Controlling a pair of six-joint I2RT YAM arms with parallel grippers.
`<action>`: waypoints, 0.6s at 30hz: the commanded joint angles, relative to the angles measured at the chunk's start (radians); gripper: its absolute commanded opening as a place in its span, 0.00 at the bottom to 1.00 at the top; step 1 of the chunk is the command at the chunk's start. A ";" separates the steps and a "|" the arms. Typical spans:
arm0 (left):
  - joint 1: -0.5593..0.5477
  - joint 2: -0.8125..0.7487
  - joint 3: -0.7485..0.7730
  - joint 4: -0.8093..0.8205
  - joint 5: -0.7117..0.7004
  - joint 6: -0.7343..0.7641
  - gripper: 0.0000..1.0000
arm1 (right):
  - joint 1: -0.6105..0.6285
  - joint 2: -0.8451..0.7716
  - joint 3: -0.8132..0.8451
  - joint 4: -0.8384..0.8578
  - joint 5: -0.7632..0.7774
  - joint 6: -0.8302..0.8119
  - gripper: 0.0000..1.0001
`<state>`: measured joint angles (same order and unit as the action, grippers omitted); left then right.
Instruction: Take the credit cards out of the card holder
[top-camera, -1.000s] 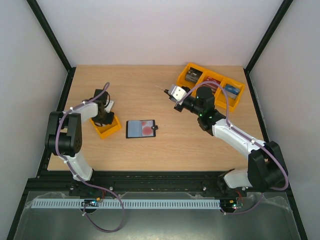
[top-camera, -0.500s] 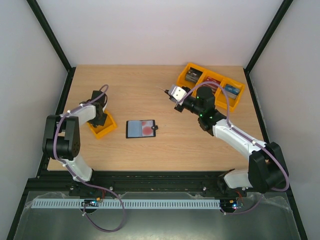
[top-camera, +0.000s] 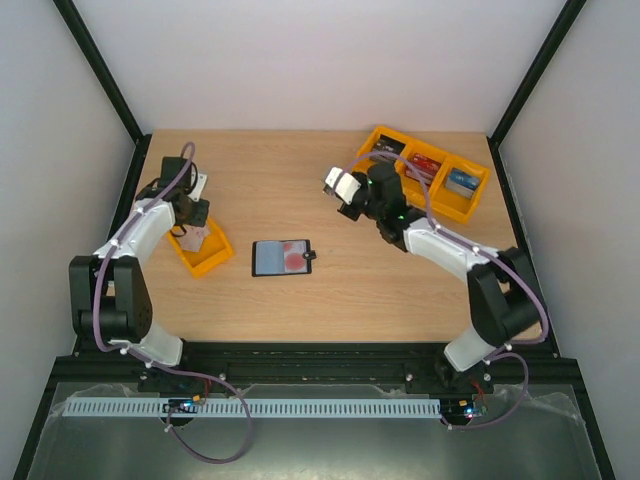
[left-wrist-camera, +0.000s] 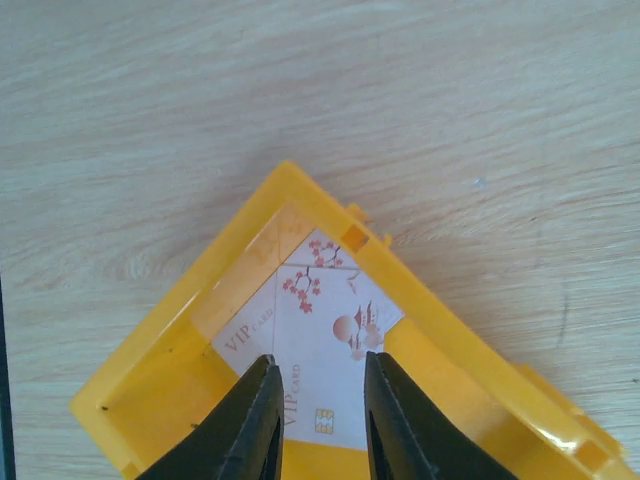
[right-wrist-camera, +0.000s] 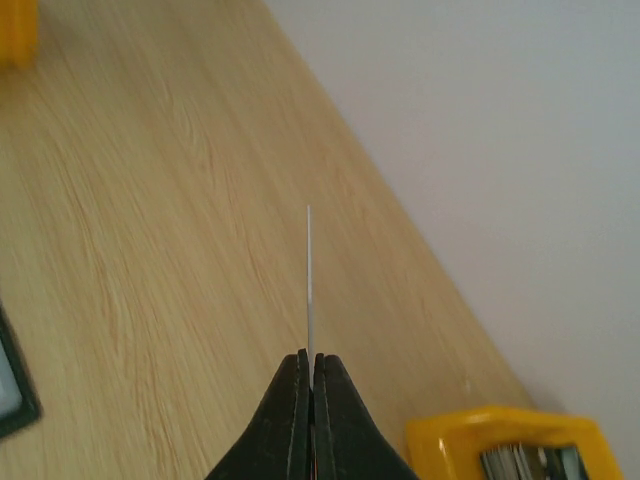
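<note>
**Wooden table, white walls: cards partly out of holder**

Wooden table (top-camera: 330, 300) is carrying the black card holder (top-camera: 282, 257), which is lying open and flat near the middle, between the two arms. A pocketed card (top-camera: 293, 255) with a red blotch is sitting inside it. The left gripper (left-wrist-camera: 318, 372) is hovering over the small yellow tray (left-wrist-camera: 250, 225) at the left side, its jaws standing slightly apart and gripping nothing. A VIP card (left-wrist-camera: 320, 320) with red blossom marks is lying flat in that tray just beneath the fingertips. The right gripper (right-wrist-camera: 311, 362) is pinching a thin held card (right-wrist-camera: 309, 280) edge-on, jaws closed on it, raised above the table near the three-compartment yellow tray (top-camera: 462, 212), which is holding card stacks at the far right.
</note>
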<state>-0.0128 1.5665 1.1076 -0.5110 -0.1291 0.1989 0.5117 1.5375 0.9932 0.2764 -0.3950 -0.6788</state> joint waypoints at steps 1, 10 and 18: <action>0.017 -0.020 0.044 -0.059 0.112 -0.004 0.28 | 0.011 0.141 0.106 -0.194 0.224 -0.062 0.02; 0.017 -0.039 0.079 -0.101 0.230 -0.033 0.40 | 0.051 0.410 0.216 -0.304 0.525 -0.081 0.09; 0.011 -0.073 0.069 -0.116 0.294 -0.032 0.48 | 0.063 0.371 0.206 -0.329 0.447 -0.004 0.65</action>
<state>0.0006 1.5364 1.1744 -0.5941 0.1062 0.1726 0.5690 1.9686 1.1843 -0.0067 0.0597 -0.7311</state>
